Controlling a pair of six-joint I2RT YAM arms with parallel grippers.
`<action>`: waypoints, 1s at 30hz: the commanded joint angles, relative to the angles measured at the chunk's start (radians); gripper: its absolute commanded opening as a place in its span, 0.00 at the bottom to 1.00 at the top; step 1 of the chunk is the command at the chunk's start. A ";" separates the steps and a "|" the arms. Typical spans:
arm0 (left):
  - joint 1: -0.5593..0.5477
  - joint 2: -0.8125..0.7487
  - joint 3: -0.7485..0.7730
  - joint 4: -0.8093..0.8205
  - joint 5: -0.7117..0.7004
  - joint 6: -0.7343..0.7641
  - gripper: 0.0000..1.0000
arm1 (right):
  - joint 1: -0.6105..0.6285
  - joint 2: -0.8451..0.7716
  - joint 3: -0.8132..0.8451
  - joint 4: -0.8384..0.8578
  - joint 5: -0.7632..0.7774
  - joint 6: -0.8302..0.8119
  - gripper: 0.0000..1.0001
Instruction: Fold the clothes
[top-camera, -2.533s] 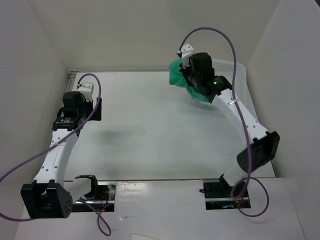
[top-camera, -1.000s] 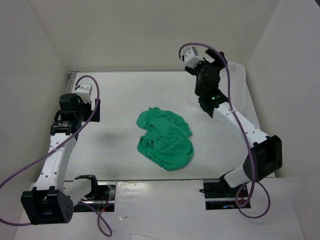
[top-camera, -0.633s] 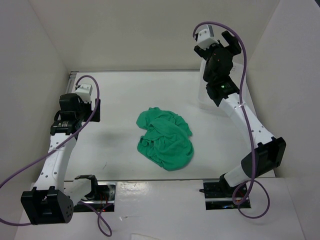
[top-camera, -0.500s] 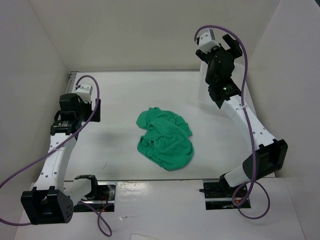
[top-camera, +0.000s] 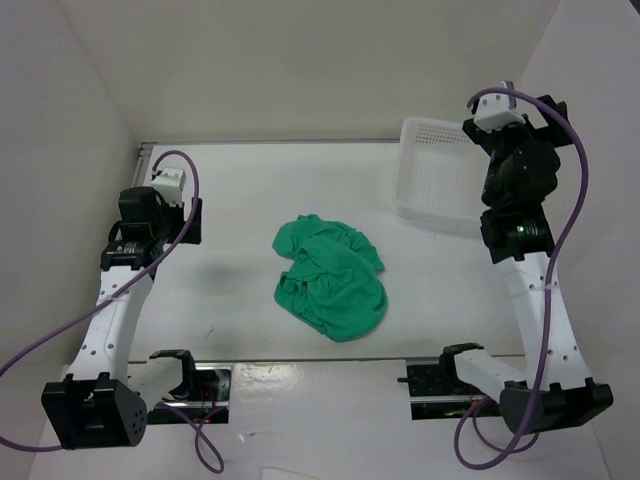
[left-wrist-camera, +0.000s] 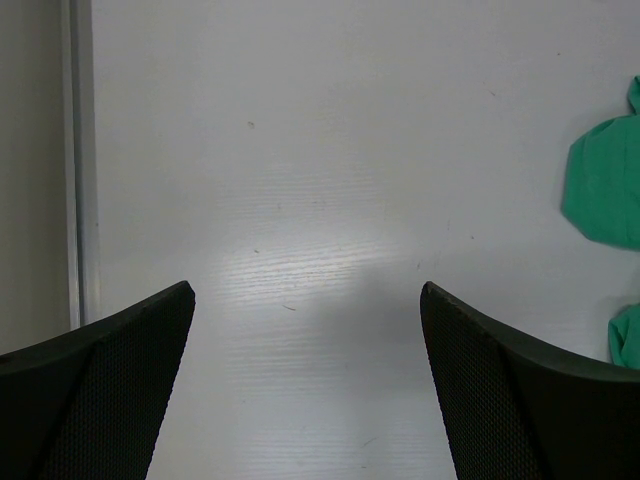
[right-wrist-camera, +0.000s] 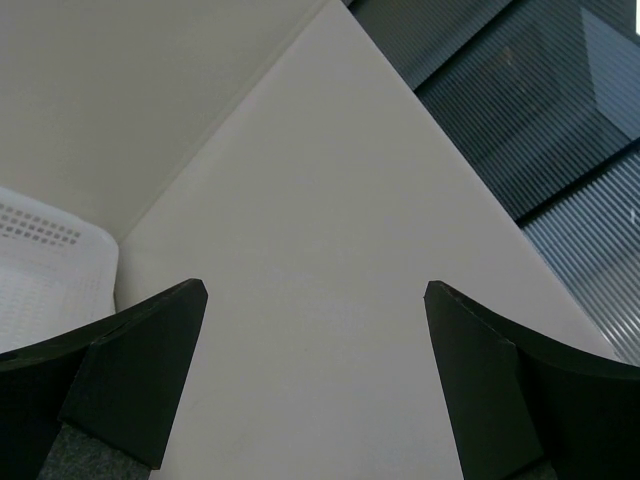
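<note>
Left claw (left-wrist-camera: 305, 292): released, jaws spread wide, holding nothing, low over the white tabletop (top-camera: 250, 190) on the left side.
T-shirt (top-camera: 330, 278): green, crumpled in a heap mid-tabletop, touched by neither claw.
Basket (top-camera: 418, 128): white mesh, far right corner, well apart from the T-shirt.
Right claw (right-wrist-camera: 315, 292): released, jaws wide, raised beside the basket, facing the side wall (right-wrist-camera: 300, 200).
</note>
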 joint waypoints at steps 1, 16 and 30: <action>0.004 -0.017 -0.004 0.019 0.028 0.007 0.99 | -0.025 -0.038 -0.046 -0.033 -0.037 -0.017 0.98; -0.040 0.091 0.050 -0.127 0.333 0.139 0.99 | 0.081 -0.246 -0.136 -0.547 -0.500 0.392 0.98; -0.158 0.013 0.033 -0.136 0.215 0.131 1.00 | 0.185 0.367 -0.209 -0.563 -0.642 0.406 0.96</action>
